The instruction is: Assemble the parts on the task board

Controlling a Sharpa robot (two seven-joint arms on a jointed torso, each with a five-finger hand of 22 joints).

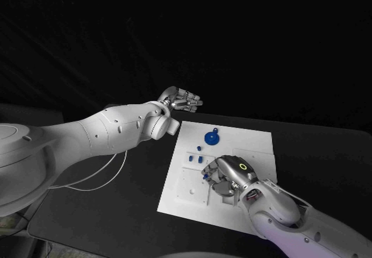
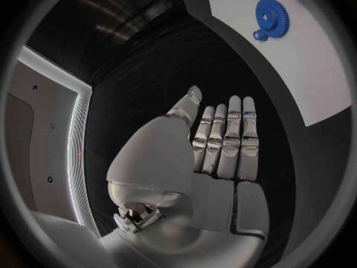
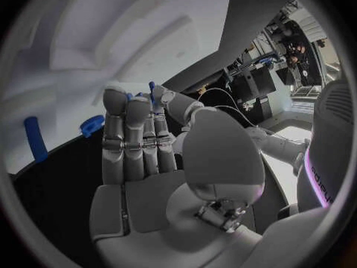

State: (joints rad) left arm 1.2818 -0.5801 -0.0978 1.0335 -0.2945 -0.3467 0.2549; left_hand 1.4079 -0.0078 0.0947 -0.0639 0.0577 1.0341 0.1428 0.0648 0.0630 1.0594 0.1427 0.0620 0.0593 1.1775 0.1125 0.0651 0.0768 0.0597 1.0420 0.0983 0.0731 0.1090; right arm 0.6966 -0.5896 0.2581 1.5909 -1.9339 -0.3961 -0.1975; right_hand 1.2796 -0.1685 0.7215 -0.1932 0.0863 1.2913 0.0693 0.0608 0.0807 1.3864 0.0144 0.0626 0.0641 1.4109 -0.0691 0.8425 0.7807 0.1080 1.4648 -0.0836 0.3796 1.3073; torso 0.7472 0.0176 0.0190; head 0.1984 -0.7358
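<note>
Fingers of the right hand (image 1: 229, 176) are the nearest thing at work: the hand lies over the near-middle of the task board (image 1: 259, 145), held above the white plate, and a small blue part (image 3: 151, 89) shows at its fingertips (image 3: 113, 95) in the right wrist view. It seems pinched between thumb and fingers there, though the fingers hide most of it. From the head camera a bit of blue (image 1: 204, 176) peeks out at the hand's left side, touching the fingers.

Just past the hand, toward the board's left edge, a few short blue pegs (image 1: 194, 158) lie close together on the plate, apart from the fingers. In the right wrist view one long blue peg (image 3: 33, 138) and a rounder blue piece (image 3: 92, 125) rest on the board beside the hand.

Farther back, near the board's far edge, a blue gear (image 1: 210, 138) lies flat, with a small blue knob just beside it. The left wrist view shows the same toothed gear (image 2: 271, 18) on the white plate.

Beyond the board's far left corner, the left hand (image 1: 180, 100) hangs over the black table (image 1: 93, 215), off the plate. It holds nothing: in the left wrist view its fingers (image 2: 226, 138) stand straight, side by side, the thumb set apart, well away from the gear.
</note>
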